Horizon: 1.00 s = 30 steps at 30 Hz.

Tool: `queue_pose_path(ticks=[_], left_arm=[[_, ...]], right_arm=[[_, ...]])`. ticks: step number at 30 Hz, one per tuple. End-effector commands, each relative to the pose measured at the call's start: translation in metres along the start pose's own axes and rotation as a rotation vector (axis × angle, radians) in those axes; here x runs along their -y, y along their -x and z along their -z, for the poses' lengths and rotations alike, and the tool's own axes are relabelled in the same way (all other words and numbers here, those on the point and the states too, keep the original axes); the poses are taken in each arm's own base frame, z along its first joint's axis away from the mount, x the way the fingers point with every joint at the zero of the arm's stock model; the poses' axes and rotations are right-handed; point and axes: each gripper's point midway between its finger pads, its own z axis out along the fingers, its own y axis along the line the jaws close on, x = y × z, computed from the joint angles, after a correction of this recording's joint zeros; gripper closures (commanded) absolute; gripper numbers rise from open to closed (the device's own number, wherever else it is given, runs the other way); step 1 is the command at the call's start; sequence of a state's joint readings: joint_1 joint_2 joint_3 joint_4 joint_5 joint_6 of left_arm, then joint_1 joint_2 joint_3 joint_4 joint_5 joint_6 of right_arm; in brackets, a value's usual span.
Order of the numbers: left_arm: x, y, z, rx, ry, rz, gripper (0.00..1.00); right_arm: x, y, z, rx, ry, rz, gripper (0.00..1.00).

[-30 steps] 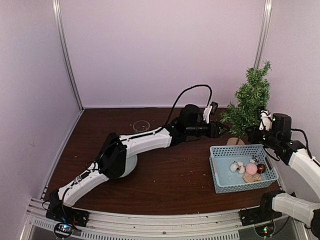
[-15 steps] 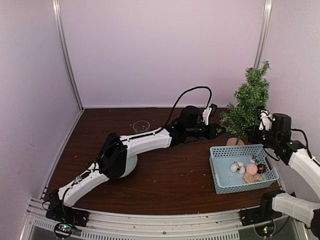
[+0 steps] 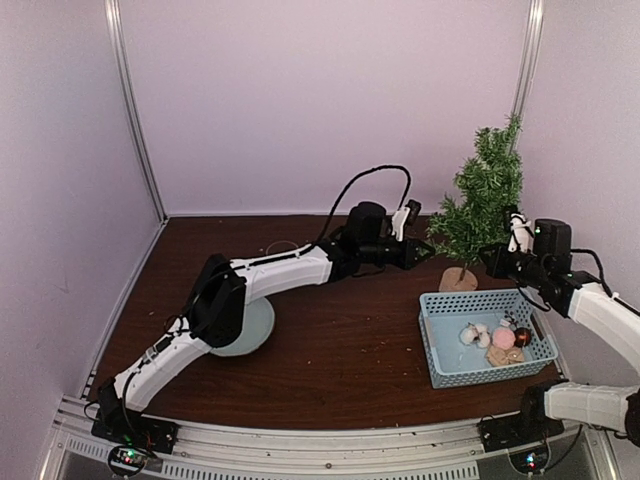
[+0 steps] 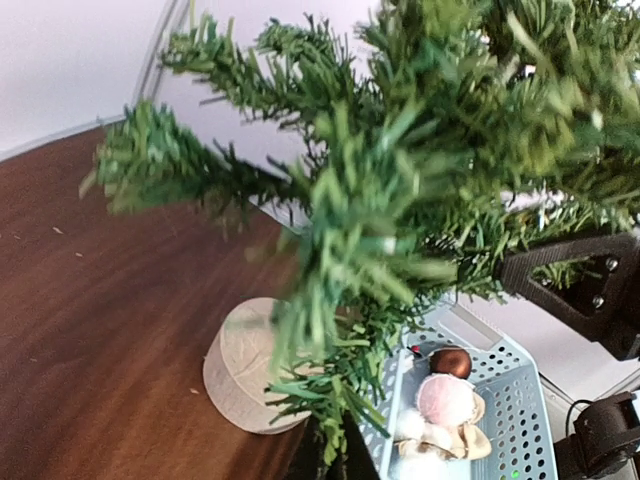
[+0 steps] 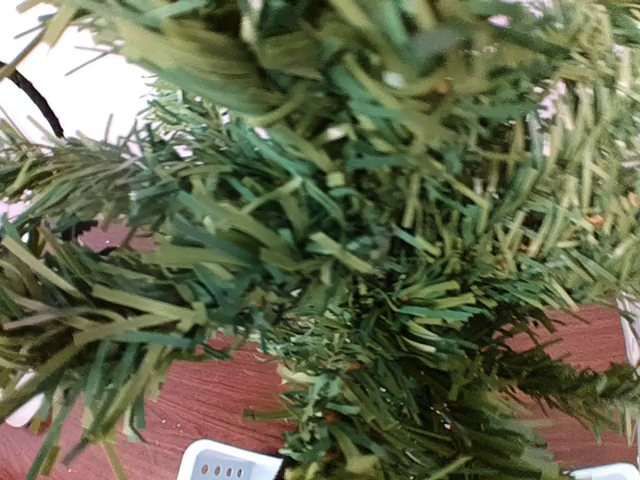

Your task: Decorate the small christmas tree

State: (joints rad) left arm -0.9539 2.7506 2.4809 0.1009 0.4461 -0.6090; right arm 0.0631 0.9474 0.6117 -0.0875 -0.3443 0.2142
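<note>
The step in hand looks like setting the tree in place; no decoration hangs on it yet. It stands far right, just behind the basket. The left gripper is clenched, it seems on a low branch. The right gripper is clenched among the branches, and I cannot tell on what. Compared with 1 second ago, the left gripper has closed and the tree has slid left. The next move calls for both grippers to carry the tree further left.
</note>
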Motion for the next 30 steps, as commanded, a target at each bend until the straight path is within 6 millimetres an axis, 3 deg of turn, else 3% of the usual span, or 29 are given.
queue_pose_path(ticks=[1, 6, 10, 13, 18, 20, 30], left_arm=[[0.011, 0.067, 0.032, 0.073, 0.024, -0.108, 1.00], [0.012, 0.080, 0.045, 0.054, 0.052, -0.137, 1.00], [-0.003, 0.075, 0.065, 0.037, 0.101, -0.122, 1.00], [-0.017, 0.073, 0.104, 0.086, 0.165, -0.133, 1.00], [-0.030, 0.041, 0.160, 0.028, 0.258, -0.154, 1.00], [-0.032, 0.037, 0.179, 0.033, 0.286, -0.143, 1.00], [-0.012, 0.039, 0.246, 0.012, 0.406, -0.223, 1.00]], right_arm=[[-0.015, 0.020, -0.009, 0.042, 0.057, 0.004, 1.00], [-0.037, 0.025, -0.026, 0.034, 0.114, 0.030, 1.00], [-0.058, 0.030, -0.036, 0.038, 0.156, 0.055, 1.00], [-0.071, 0.031, -0.043, 0.037, 0.181, 0.067, 1.00], [-0.102, 0.024, -0.058, 0.014, 0.251, 0.091, 1.00], [-0.118, 0.021, -0.063, 0.006, 0.285, 0.106, 1.00], [-0.191, 0.001, -0.086, -0.028, 0.425, 0.143, 1.00]])
